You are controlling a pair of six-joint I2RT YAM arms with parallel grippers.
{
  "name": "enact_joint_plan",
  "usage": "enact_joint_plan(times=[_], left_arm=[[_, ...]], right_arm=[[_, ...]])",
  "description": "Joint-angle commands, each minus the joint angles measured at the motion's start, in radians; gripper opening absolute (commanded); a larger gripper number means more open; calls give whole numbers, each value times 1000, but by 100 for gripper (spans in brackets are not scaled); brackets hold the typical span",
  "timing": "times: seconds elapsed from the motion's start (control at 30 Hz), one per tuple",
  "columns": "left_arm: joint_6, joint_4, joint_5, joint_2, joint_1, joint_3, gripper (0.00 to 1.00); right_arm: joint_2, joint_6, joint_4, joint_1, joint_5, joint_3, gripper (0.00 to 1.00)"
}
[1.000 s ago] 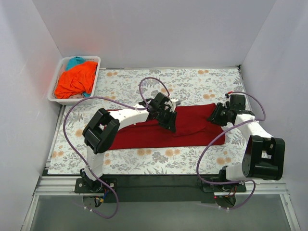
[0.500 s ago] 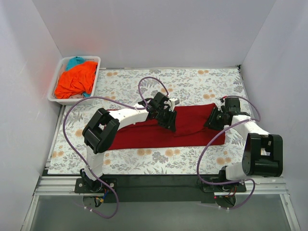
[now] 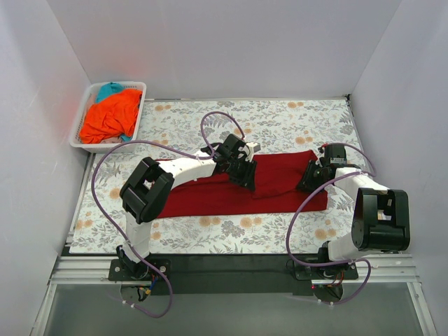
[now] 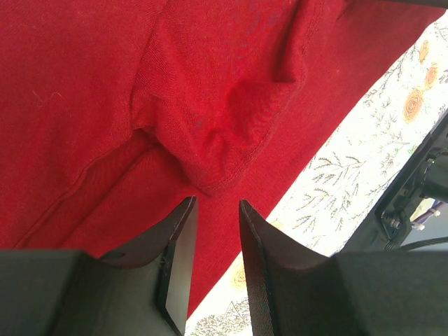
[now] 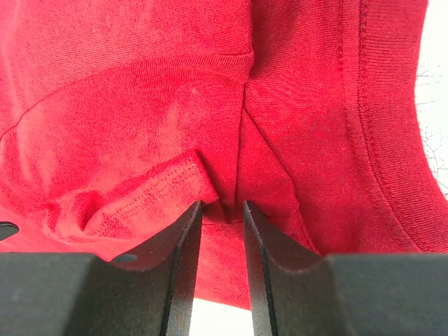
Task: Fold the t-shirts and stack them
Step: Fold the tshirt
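Surface (image 3: 280,115) is bearing the dark red t-shirt (image 3: 210,199): left gripper (image 4: 215,204) is easing its jaws apart; right gripper (image 5: 220,205) is moving inward astride its cloth, clamp unclear, probably beginning a fold.

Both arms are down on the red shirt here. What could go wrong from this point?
The right tool meets only a small bunched ridge of the dark red t-shirt; a lift could slip off it or drag extra layers along.
The left tool sits at a pucker in the cloth with its jaws slightly apart; pulling away could snag it and wrinkle the fold.
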Motion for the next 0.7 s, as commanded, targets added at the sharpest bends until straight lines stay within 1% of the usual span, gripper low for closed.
enact_joint_plan(times=[0.0,0.67], left_arm=[[-1,-8,-13,-50,4,14,29],[-12,0,-13,-48,4,11,29]], right_arm=[[0,8,24,7,-5,29,36],[11,16,12,19,0,87,29]])
